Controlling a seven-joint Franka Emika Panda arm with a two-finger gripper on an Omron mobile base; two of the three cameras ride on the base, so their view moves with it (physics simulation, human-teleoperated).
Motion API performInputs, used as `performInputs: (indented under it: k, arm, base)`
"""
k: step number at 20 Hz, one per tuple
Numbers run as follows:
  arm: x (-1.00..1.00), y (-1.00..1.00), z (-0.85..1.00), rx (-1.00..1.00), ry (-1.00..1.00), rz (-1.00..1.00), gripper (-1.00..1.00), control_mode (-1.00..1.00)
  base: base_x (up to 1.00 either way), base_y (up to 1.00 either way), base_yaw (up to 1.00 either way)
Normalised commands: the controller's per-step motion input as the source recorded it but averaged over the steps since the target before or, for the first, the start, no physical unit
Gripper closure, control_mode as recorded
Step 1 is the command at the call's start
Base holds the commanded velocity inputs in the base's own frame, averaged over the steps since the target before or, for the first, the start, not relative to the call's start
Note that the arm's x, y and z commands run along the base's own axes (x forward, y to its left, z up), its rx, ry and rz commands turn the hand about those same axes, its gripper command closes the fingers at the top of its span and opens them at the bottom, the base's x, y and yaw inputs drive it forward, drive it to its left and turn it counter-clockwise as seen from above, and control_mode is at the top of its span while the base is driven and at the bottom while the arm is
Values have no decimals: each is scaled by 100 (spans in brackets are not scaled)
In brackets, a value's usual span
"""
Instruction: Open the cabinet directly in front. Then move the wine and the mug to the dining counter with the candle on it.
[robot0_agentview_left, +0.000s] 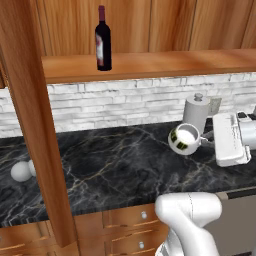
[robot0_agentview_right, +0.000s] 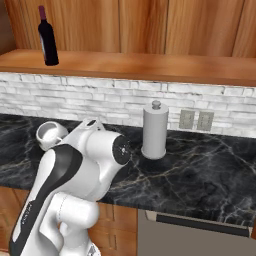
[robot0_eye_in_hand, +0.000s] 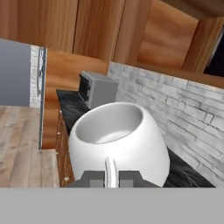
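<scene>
Jaws are clamping the mug (robot0_eye_in_hand: 118, 140) by its handle as I'm holding it above the black worktop (robot0_agentview_left: 115, 160), with the wine (robot0_agentview_left: 103, 39) standing on the cabinet shelf (robot0_agentview_left: 150, 64) at eleven o'clock.

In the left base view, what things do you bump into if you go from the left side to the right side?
Small white knob on the cabinet door → open wooden cabinet door → wine bottle up on the shelf → mug held by the gripper → the robot's white hand.
</scene>
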Motion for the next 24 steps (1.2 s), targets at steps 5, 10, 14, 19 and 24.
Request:
performInputs:
  k: [5, 10, 14, 19, 24]
  arm:
    - [-2, 0, 0, 1, 0, 0, 100, 100]
    - [0, 0, 0, 0, 0, 0, 100, 100]
    - [0, 0, 0, 0, 0, 0, 100, 100]
    - [0, 0, 0, 0, 0, 0, 100, 100]
    - [0, 0, 0, 0, 0, 0, 100, 100]
  base:
    - [-6, 0, 0]
    - [-90, 1, 20]
    - [-100, 0, 33]
    - [-54, 0, 82]
    - [-20, 0, 94]
